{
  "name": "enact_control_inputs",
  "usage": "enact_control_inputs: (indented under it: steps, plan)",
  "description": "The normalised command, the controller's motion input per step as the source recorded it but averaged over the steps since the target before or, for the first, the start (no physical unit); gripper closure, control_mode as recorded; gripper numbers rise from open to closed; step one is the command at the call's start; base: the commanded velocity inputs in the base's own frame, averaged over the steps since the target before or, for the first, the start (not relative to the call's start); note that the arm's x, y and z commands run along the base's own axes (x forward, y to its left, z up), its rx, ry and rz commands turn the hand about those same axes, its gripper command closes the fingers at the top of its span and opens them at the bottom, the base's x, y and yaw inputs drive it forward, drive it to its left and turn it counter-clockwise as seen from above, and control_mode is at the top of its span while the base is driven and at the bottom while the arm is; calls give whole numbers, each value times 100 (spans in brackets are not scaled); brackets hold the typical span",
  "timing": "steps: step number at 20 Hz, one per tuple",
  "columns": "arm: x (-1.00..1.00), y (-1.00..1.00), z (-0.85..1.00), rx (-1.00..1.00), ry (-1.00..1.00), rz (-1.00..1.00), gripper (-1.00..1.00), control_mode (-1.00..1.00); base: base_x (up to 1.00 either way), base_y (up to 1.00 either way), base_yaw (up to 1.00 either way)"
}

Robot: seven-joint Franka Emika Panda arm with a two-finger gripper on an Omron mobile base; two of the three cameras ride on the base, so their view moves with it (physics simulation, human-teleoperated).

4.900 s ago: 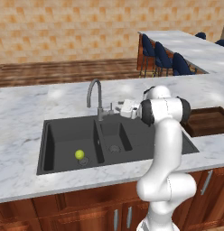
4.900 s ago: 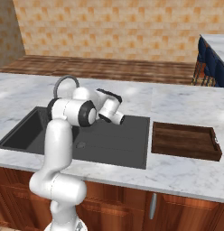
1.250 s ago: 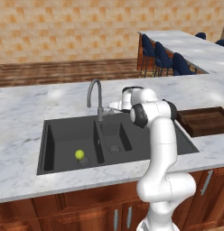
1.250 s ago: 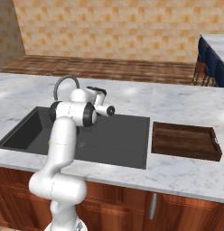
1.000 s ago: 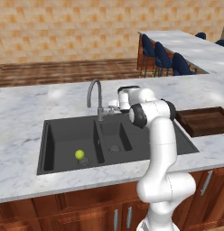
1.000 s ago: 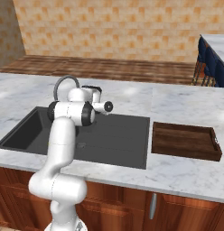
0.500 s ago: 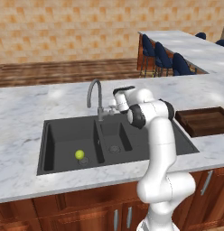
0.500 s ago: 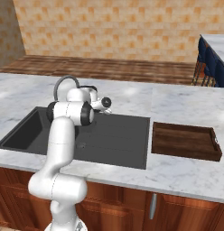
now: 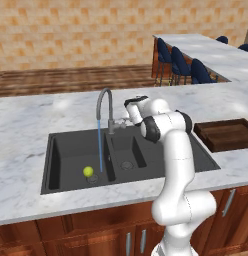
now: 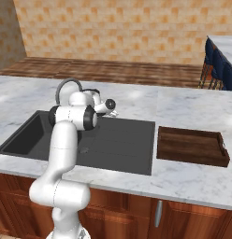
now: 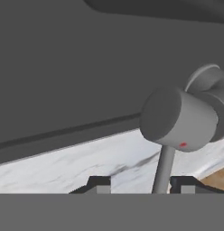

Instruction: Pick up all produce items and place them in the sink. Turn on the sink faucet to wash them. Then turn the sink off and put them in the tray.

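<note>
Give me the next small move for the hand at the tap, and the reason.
Probably hold the hand by the small grey lever handle briefly: a blue stream already falls from the tall grey gooseneck faucet into the dark grey sink, landing beside the small yellow-green round fruit. After that, nudge the lever back to shut it off.

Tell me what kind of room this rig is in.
A simulated home kitchen, most likely: a marble counter holds a dark double-basin sink with a gooseneck faucet running water, wooden cabinets sit below, and blue bar stools line a second counter behind.
</note>
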Motion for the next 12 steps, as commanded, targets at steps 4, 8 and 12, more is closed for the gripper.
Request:
enact_control_inputs:
  steps: [4,8,12]
  plan:
    - [0,-2,-9,0,16,0,100,-100,0,0,0]
    - [0,0,0,2,1,0,100,-100,0,0,0]
    - [0,33,0,0,-4,8,100,-100,0,0,0]
